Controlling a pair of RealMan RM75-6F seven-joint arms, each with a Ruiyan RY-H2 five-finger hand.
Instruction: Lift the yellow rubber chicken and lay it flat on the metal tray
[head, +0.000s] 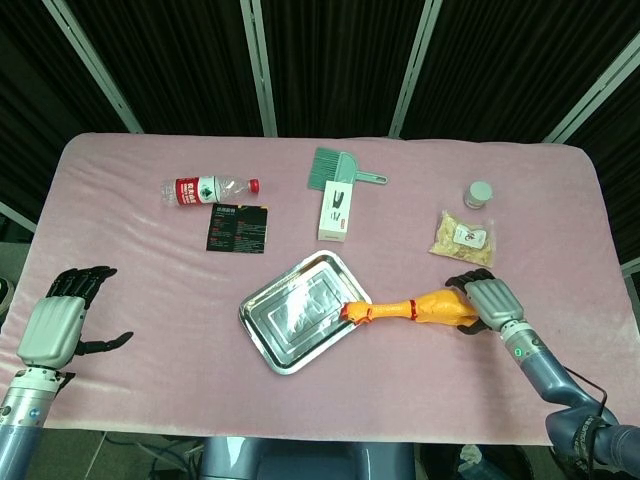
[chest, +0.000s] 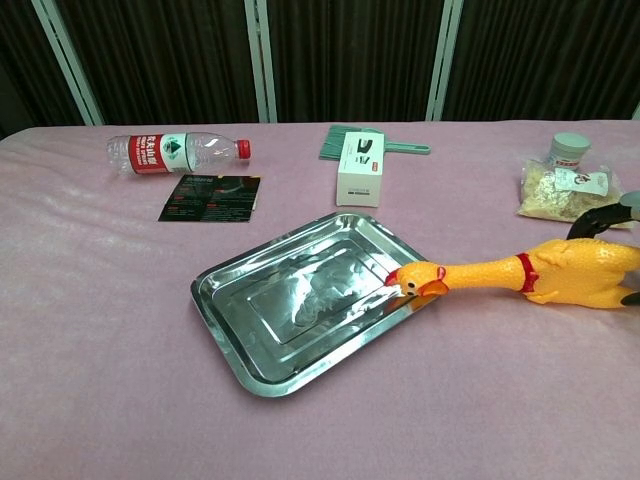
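Head view: the yellow rubber chicken (head: 415, 308) lies on its side on the pink worktop (head: 150, 270), body toward the right, neck extended left. Its head rests on the right rim of the metal tray (head: 300, 311); the body remains on the worktop, outside the tray. The right hand (head: 487, 300) sits over the tail end of the chicken, with its dark fingers (head: 462, 283) curled around the body's far side and in contact with it. Whether the grip is fully closed cannot be determined from either view. The left hand (head: 55, 325) hangs near the front-left edge of the worktop, holding nothing, fingers spread apart.

Chest view: the chicken's beak (chest: 398, 289) overlaps the tray rim (chest: 400, 310); the tray interior carries no objects. Only the dark fingertips of the right hand show at the right frame edge, against the chicken's body.

Other items on the worktop: a water bottle (head: 210, 188) lying flat, a black card (head: 237, 228), a white box (head: 336, 211), a green brush (head: 340, 169), a snack bag (head: 463, 236) and a small jar (head: 478, 194).
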